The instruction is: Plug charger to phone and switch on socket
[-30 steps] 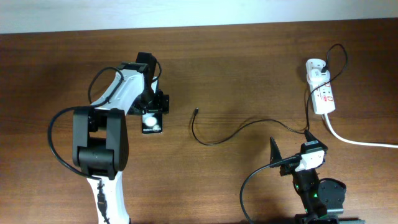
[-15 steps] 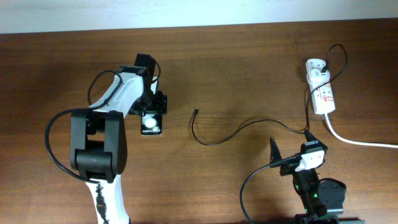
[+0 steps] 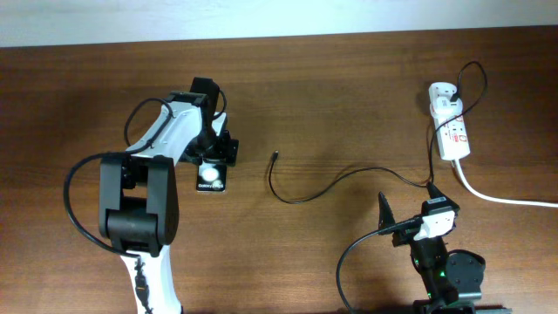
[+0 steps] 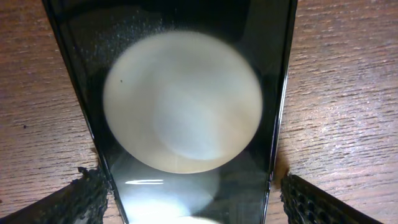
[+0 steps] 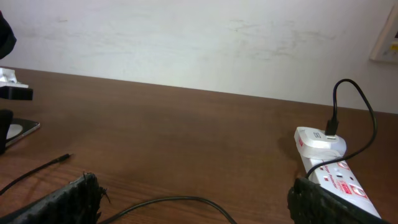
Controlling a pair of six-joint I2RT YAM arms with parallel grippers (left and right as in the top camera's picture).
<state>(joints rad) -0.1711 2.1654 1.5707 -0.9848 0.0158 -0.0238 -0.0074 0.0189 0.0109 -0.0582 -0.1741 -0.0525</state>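
Note:
The black phone [image 3: 211, 178] lies flat on the wooden table, a round glare spot on its screen; it fills the left wrist view [image 4: 186, 112]. My left gripper [image 3: 214, 153] is open, one finger on each side of the phone's near end [image 4: 189, 202]; a thin gap shows at the right finger. The charger's thin black cable [image 3: 301, 194] curls on the table, and its plug tip [image 3: 275, 156] lies free to the right of the phone. Its white adapter [image 3: 442, 92] sits in the white socket strip [image 3: 456, 138]. My right gripper [image 3: 408, 211] is open and empty [image 5: 205, 208], above the cable [image 5: 168, 200].
The socket's thick white cord [image 3: 501, 199] runs off to the right edge. A white wall lies beyond the table's far edge [image 5: 186, 43]. The adapter [image 5: 319, 142] and strip [image 5: 343, 182] show at right in the right wrist view.
The phone has shifted slightly toward the table's front and straightened between the left fingers. The right arm and the cable have not moved.

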